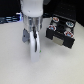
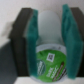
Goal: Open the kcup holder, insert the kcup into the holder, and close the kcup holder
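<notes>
In the wrist view my gripper [image 2: 50, 31] is shut on the kcup [image 2: 50, 57]. The kcup is a small white pod with a round green top, held between the teal pads [image 2: 31, 31]. The exterior view shows the gripper [image 1: 32, 44] hanging over the table, toward the exterior view's left of the kcup holder [image 1: 61, 34] and apart from it. The holder is a black boxy unit with small light-topped pods [image 1: 55, 21] showing on its upper side. Blur hides whether its tray is slid out. I can make out the kcup in the exterior view.
A pale tabletop [image 1: 15, 60] lies under and around the arm. Dark clutter [image 1: 7, 19] runs along the back edge at the exterior view's left. A second light-topped pod [image 1: 68, 24] sits on the holder's far right side.
</notes>
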You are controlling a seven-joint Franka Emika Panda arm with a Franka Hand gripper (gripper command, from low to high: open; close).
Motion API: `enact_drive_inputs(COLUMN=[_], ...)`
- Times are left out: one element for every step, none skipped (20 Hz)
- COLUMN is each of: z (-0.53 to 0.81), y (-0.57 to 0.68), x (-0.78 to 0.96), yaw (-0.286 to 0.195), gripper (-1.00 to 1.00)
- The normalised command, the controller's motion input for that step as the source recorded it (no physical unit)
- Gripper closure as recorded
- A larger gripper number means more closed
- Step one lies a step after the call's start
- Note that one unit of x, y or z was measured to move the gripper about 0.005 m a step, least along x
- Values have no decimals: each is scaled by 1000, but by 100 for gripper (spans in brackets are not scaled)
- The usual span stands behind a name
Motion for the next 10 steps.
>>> enact_drive_inputs(z=[592,652,32,103,162,300,452,402,374,283], y=[193,297,-53,60,-2,6,11,7,-11,-11], x=[54,46,90,88,92,116,142,169,189,116], yaw=[-22,-5,-13,20,-13,-13,-18,-23,-34,-28], gripper=[100,100,100,100,100,100,100,100,100,100])
